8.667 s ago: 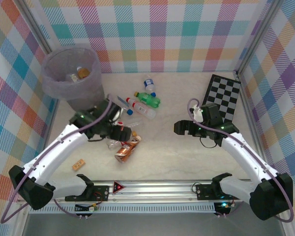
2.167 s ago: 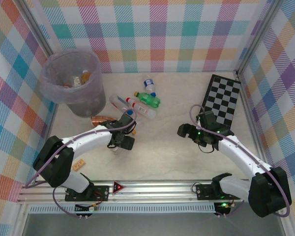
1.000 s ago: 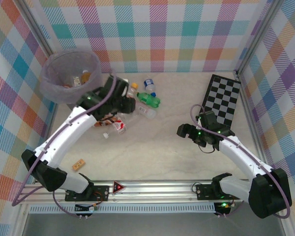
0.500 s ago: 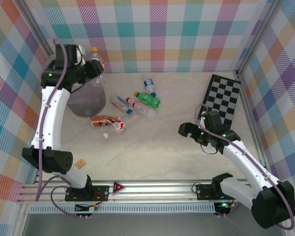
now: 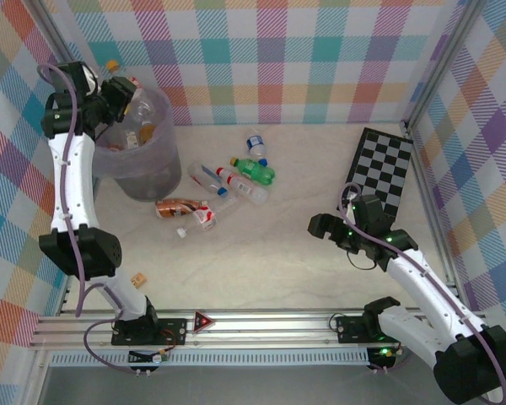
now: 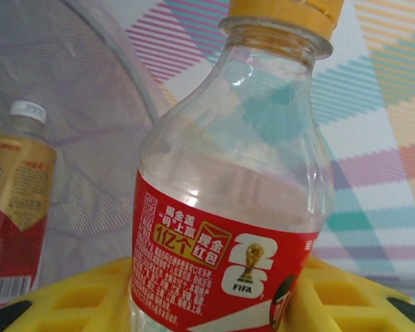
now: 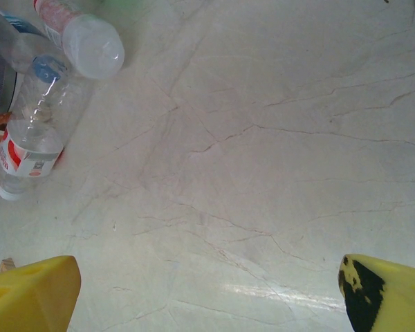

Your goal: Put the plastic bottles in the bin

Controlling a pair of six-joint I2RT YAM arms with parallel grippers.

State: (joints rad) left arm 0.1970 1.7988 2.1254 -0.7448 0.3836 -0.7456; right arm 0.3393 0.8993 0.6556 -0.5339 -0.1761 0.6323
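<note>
A: Two things first: clamping on what with the left gripper [image 6: 214, 308], and hanging where?
B: Squeezing a red-labelled bottle [image 6: 228, 207] around its label between the yellow fingers [image 6: 69, 301]. Holding it aloft over the far left rim of the bin [image 5: 148, 173].
A: Seeing anything inside?
B: Making out a white-capped bottle [image 6: 14, 200] with a gold and red label down in the bin.
A: And lying outside?
B: Counting a loose cluster on the table [image 5: 278, 270] just right of the bin: green bottle [image 5: 257, 172], amber bottle [image 5: 177, 207], clear bottle [image 7: 28, 149] with a red-white label, among others.
A: Doing what with the right gripper [image 7: 209, 294]?
B: Spreading its fingers wide apart, gripping nothing, hovering over bare table near the checkerboard [image 5: 386, 173], well apart from that cluster.
</note>
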